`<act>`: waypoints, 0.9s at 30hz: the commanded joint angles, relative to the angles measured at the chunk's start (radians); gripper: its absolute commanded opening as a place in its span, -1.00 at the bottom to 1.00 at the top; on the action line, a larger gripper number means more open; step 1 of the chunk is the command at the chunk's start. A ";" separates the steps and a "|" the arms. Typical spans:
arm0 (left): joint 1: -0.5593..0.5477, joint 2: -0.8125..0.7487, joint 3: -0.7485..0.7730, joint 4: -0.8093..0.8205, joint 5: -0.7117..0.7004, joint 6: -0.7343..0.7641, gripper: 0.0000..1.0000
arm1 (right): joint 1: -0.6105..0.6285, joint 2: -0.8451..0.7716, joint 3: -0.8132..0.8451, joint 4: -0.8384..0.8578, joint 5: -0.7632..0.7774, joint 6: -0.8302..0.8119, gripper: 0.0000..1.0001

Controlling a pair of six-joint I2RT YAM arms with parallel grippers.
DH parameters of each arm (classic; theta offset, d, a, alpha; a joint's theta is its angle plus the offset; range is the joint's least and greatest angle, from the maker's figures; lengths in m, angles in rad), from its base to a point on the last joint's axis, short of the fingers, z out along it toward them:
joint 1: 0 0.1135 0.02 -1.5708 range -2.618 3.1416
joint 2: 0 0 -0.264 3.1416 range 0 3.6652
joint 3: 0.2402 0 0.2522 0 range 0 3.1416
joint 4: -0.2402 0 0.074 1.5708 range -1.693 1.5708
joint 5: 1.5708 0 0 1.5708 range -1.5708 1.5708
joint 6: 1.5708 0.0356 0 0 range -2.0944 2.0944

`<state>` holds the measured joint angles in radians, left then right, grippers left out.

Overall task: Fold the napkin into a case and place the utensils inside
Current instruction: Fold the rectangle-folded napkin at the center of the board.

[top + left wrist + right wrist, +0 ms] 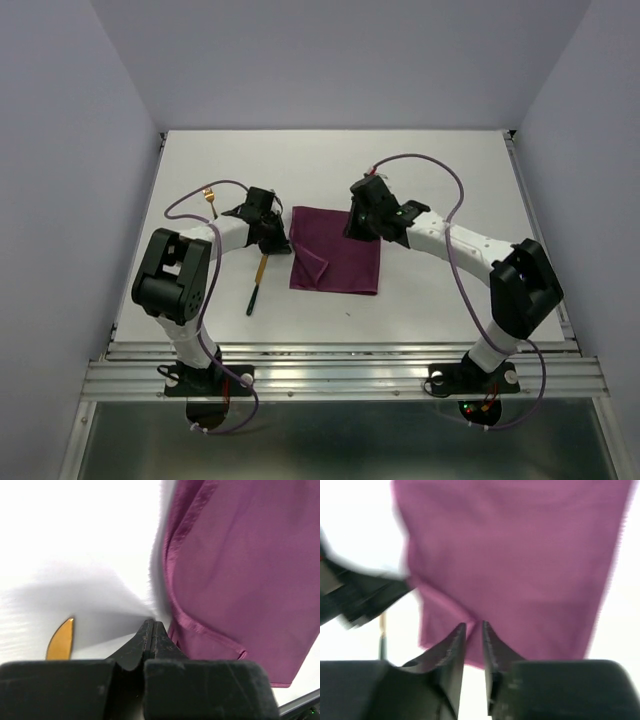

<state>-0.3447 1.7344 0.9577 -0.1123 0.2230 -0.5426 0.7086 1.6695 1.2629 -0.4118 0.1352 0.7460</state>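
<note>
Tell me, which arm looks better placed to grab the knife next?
Likely left: the left gripper sits beside the knife, left of the napkin; the right gripper is over the napkin, farther off.

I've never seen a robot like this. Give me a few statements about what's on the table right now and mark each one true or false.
1. The left gripper and the right gripper are both close to the napkin. True.
2. The knife is tucked inside the napkin. False: it lies on the bare table, left of the napkin.
3. The left gripper is shut and holds nothing. True.
4. The napkin is one flat layer. False: it is folded, with a flap turned over near its left edge.
5. The fork lies right of the napkin. False: its gold head shows far left, beside the left arm.
</note>
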 commanded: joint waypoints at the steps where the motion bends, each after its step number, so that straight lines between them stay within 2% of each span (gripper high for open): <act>1: 0.006 -0.053 -0.025 -0.075 -0.036 0.032 -1.00 | -0.014 0.029 -0.094 0.056 -0.072 0.027 -0.61; 6: 0.006 -0.055 -0.059 -0.063 -0.028 0.026 -1.00 | 0.040 0.082 -0.050 0.018 -0.029 -0.029 -0.74; 20: 0.006 -0.055 -0.094 -0.061 -0.020 0.012 -1.00 | 0.092 0.214 0.021 0.042 -0.091 -0.050 -0.78; 27: 0.006 -0.082 -0.097 -0.092 -0.065 0.006 -1.00 | 0.130 0.275 0.088 0.090 -0.134 -0.060 -0.79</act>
<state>-0.3393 1.6848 0.8959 -0.1089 0.2199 -0.5446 0.8101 1.9270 1.2812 -0.3851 0.0383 0.7097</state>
